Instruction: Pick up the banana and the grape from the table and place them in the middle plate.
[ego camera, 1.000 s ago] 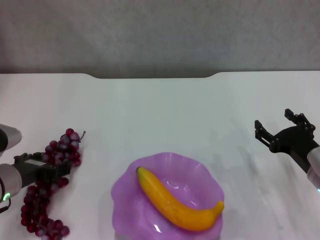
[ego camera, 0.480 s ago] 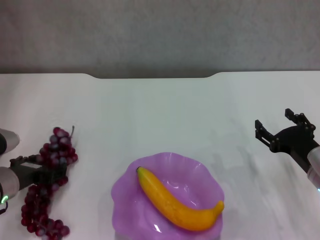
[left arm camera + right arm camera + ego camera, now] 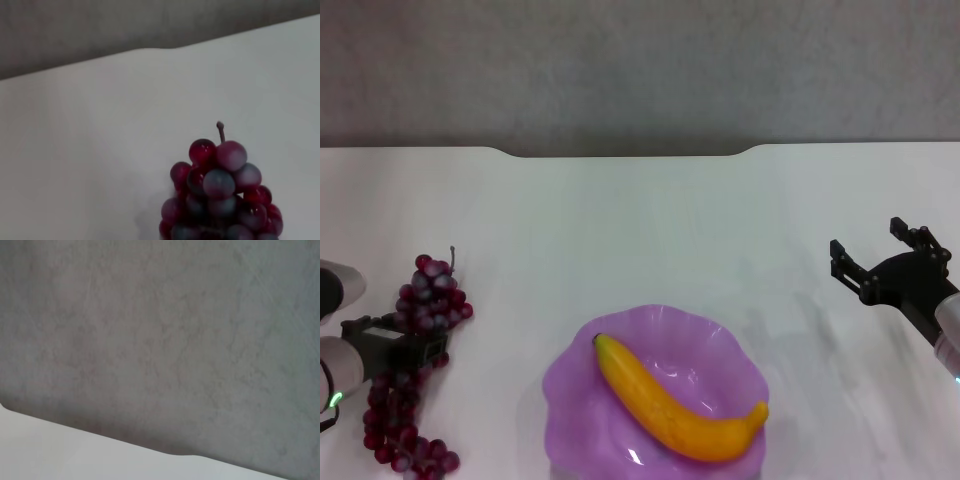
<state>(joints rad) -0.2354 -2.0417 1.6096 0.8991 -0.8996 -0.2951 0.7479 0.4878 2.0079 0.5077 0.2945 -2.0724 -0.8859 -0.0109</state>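
The yellow banana (image 3: 675, 405) lies across the middle plate (image 3: 570, 375), a purple scalloped dish at the near centre of the table (image 3: 650, 220). At the near left lies the grape (image 3: 415, 365), a long dark red bunch with its stem end raised. My left gripper (image 3: 408, 346) is closing across the bunch's middle. The left wrist view shows the upper end of the grape (image 3: 220, 192) and its stem close up. Far right, above the table, my right gripper (image 3: 868, 242) is open and holds nothing.
The table's far edge has a dark notch (image 3: 625, 152) in front of a grey wall. The right wrist view shows only that grey wall (image 3: 160, 340) and a strip of table edge.
The left gripper has drawn back to the left with the grape; the bunch's stem end has shifted left and tilted more upright. Banana, plate and right arm have not moved.
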